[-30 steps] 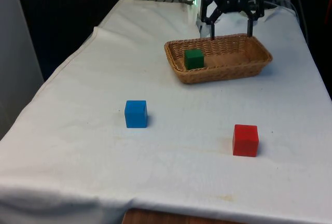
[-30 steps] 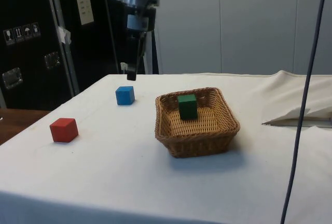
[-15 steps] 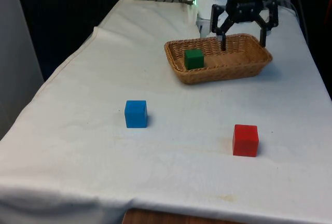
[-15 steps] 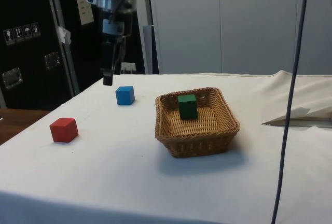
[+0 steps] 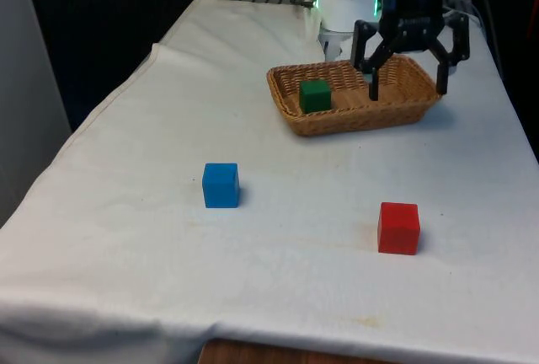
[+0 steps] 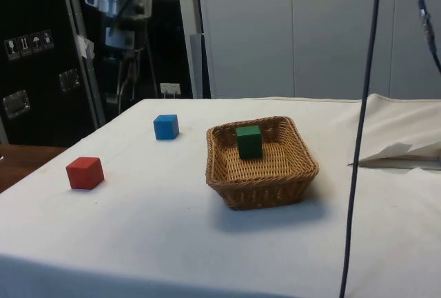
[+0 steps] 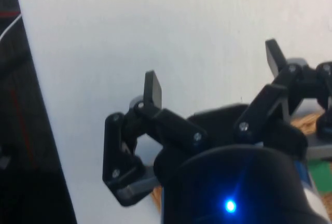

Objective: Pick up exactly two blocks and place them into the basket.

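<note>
In the front view my fingers (image 5: 408, 88) hang spread apart and empty above the basket's (image 5: 337, 120) right end; a green block (image 5: 315, 95) sits inside. On the tabletop (image 5: 126, 195) lie a blue block (image 5: 221, 184) and a red block (image 5: 398, 227). In the side view the red block (image 6: 85, 172) lies well apart from the basket (image 6: 262, 191). In the wrist view my fingers (image 7: 153, 88) gape over white cloth.

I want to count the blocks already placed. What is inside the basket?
One green block sits inside the basket. In the side view its whole floor shows, so nothing else is hidden there.
</note>
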{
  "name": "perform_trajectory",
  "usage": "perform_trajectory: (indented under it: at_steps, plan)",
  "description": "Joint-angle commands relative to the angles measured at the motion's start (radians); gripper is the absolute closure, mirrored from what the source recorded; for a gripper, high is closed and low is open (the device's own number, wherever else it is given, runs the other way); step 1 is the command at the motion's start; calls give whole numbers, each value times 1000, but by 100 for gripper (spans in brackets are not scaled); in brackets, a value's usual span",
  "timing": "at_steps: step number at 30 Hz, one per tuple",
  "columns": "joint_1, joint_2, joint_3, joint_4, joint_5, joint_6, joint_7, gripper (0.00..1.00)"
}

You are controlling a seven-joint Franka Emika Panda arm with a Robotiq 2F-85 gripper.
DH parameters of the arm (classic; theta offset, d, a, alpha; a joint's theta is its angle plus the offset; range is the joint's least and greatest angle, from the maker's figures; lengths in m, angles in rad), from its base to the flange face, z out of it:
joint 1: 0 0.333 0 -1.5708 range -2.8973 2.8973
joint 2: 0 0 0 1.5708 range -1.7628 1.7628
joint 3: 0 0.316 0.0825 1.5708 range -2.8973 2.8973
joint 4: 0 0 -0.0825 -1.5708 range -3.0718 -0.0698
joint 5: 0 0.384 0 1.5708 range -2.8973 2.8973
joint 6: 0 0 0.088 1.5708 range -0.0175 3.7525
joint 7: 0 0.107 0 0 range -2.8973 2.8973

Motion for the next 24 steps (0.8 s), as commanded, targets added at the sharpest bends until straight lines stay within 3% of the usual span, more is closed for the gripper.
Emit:
perform_trajectory:
  at_steps: [1, 14, 15, 16, 23, 24]
  plan:
    - [-3, 17, 6, 26, 11, -12, 0, 0]
    - [-15, 155, 16, 183, 77, -16, -15, 0]
    - [-4, 152, 3, 179, 64, -14, -6, 0]
    - [-16, 163, 16, 190, 85, -15, -18, 0]
    - [-25, 228, 13, 244, 143, -10, -37, 0]
    - [-13, 217, 1, 233, 127, -11, -27, 0]
